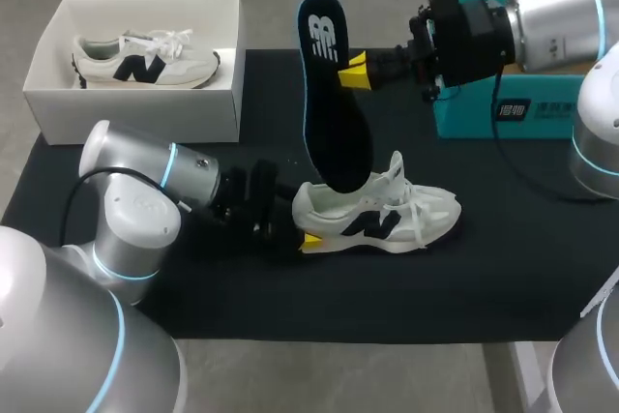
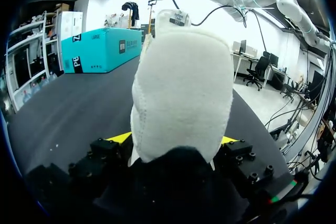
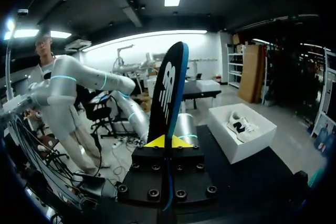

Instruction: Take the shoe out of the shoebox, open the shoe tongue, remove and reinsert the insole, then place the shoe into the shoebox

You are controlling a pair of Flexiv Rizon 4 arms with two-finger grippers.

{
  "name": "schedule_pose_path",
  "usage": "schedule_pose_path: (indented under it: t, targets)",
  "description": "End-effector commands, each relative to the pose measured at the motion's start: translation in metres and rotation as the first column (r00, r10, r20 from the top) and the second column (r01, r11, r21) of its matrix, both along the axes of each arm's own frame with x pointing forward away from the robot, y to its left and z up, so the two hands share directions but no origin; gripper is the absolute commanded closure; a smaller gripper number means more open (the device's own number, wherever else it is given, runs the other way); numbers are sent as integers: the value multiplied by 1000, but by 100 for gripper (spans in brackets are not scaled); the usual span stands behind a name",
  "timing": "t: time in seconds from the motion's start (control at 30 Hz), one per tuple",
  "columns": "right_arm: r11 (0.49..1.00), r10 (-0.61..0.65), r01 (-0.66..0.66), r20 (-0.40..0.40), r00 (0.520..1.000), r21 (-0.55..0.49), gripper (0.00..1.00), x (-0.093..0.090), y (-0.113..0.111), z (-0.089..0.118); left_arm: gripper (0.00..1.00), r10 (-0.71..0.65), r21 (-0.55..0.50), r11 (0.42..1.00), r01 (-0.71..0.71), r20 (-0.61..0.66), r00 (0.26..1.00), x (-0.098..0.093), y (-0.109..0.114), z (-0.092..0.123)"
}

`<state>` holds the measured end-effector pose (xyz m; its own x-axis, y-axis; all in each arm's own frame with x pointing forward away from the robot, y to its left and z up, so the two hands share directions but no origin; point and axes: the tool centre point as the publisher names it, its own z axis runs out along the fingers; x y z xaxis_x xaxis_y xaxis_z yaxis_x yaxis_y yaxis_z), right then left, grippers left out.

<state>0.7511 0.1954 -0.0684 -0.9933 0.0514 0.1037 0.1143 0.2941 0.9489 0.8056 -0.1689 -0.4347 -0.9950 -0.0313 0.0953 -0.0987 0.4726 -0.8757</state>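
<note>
A white shoe with a dark logo (image 1: 387, 220) lies on its sole on the black mat, toe pointing right. My left gripper (image 1: 306, 229) is shut on its heel, one yellow tip on each side. In the left wrist view the white heel (image 2: 184, 93) fills the gap of my left gripper (image 2: 176, 140). My right gripper (image 1: 353, 72) is shut on a dark insole with a blue rim (image 1: 334, 113). It holds the insole upright over the shoe, lower end well above the shoe's opening. In the right wrist view the insole (image 3: 167, 103) stands up from between the tips of my right gripper (image 3: 168, 141).
A white shoebox (image 1: 135, 113) stands at the back left with a second white shoe (image 1: 145, 63) inside; it also shows as the shoebox (image 3: 247, 140). A teal box (image 1: 503, 113) sits at the back right, behind my right arm. The black mat (image 1: 484, 278) covers the table.
</note>
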Motion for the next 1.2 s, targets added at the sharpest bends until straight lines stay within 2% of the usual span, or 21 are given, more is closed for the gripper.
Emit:
schedule_pose_path:
  t: [0.03,0.07,0.73,0.87,1.2]
  targets:
    - [995,-95,94,26,995,15,100,-35,-14,-3,100,2,1,1000,-2,0,1000,-1,0,-2]
    - [996,-81,79,53,995,38,100,-37,-14,-2,100,2,1,1000,-2,0,1000,-1,0,-2]
    - [996,-81,79,53,995,38,100,-37,-14,-2,100,2,1,1000,-2,0,1000,-1,0,-2]
    - [990,-117,116,15,993,77,100,-48,-25,4,100,2,1,1000,-2,0,1000,-1,0,-2]
    - [993,-113,115,-69,991,23,100,-83,-33,26,100,2,1,1000,-2,0,1000,-1,0,-2]
